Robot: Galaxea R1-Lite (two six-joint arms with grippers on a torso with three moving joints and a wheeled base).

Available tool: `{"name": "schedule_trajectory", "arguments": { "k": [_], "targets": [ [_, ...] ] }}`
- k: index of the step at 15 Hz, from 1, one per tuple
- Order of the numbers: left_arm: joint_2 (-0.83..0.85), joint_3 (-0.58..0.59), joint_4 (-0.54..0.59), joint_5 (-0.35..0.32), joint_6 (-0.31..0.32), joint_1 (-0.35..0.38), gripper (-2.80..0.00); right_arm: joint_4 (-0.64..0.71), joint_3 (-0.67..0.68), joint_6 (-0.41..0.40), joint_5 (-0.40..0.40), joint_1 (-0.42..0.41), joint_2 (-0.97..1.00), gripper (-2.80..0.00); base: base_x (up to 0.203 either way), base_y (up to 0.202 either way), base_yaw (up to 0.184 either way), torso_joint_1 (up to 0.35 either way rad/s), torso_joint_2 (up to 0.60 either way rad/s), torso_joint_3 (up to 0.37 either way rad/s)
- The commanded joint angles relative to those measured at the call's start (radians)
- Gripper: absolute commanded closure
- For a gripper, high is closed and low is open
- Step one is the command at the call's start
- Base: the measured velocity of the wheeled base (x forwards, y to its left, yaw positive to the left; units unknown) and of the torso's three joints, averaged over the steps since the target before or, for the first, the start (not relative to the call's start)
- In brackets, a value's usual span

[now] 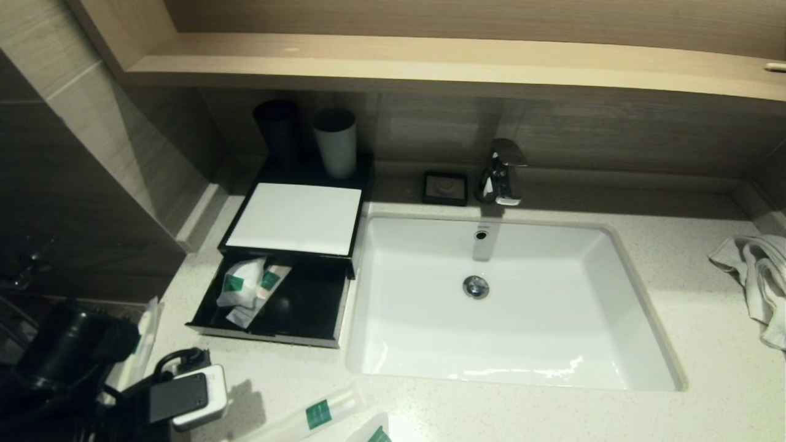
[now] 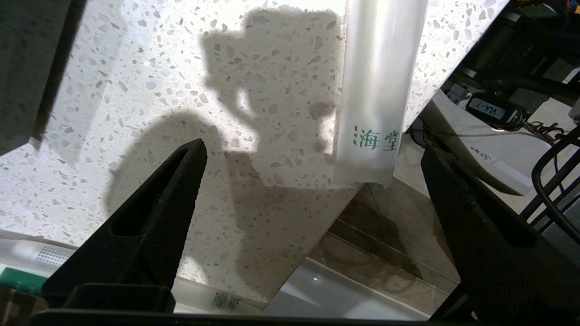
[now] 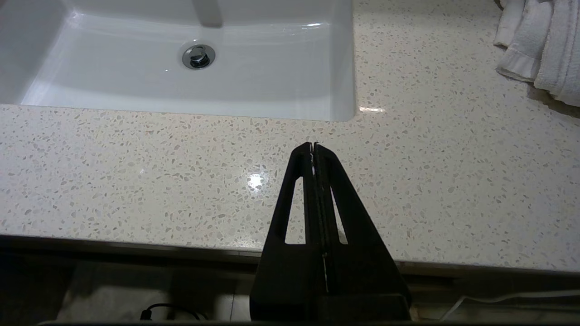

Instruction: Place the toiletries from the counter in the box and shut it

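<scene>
The black box (image 1: 344,245) stands left of the sink with its drawer (image 1: 301,307) pulled open. Two white packets with green labels (image 1: 242,282) lie in the drawer. More packets lie on the counter: one by the left arm (image 1: 145,341) and two at the front edge (image 1: 319,414), (image 1: 376,434). My left gripper (image 2: 313,147) is open and empty above the counter's front left corner. A white packet with green lettering (image 2: 380,90) lies just beyond its fingertips, overhanging the counter edge. My right gripper (image 3: 313,147) is shut and empty over the front edge, in front of the sink.
The white sink (image 1: 614,294) fills the middle, with a faucet (image 1: 503,172) and a soap dish (image 1: 445,187) behind it. Two cups (image 1: 334,141) stand on the back part of the box's top. A white towel (image 1: 755,276) lies at the right. A wall bounds the left side.
</scene>
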Motion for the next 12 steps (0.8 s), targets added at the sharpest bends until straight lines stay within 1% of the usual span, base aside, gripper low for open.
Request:
{"name": "schedule_trajectory", "arguments": {
  "k": [1,2,3,7,8,10,12],
  "targets": [
    [-0.008,0.024,-0.003,-0.01,-0.002,0.001,-2.8,0.0,0.0,0.0,0.0,0.0,0.0,0.0,0.0,0.0,0.0,0.0,0.0,0.0],
    [-0.015,0.044,-0.009,-0.024,-0.004,0.002,-2.8,0.0,0.0,0.0,0.0,0.0,0.0,0.0,0.0,0.0,0.0,0.0,0.0,0.0],
    [-0.029,0.067,-0.019,-0.059,-0.007,0.005,-2.8,0.0,0.0,0.0,0.0,0.0,0.0,0.0,0.0,0.0,0.0,0.0,0.0,0.0],
    [-0.102,0.176,-0.091,-0.262,-0.071,0.054,-2.8,0.0,0.0,0.0,0.0,0.0,0.0,0.0,0.0,0.0,0.0,0.0,0.0,0.0],
    [-0.115,0.201,-0.103,-0.299,-0.085,0.063,-2.8,0.0,0.0,0.0,0.0,0.0,0.0,0.0,0.0,0.0,0.0,0.0,0.0,0.0],
    [-0.118,0.224,-0.12,-0.321,-0.107,0.095,-2.8,0.0,0.0,0.0,0.0,0.0,0.0,0.0,0.0,0.0,0.0,0.0,0.0,0.0],
    [-0.114,0.247,-0.167,-0.354,-0.109,0.168,-2.8,0.0,0.0,0.0,0.0,0.0,0.0,0.0,0.0,0.0,0.0,0.0,0.0,0.0]
  ]
}}
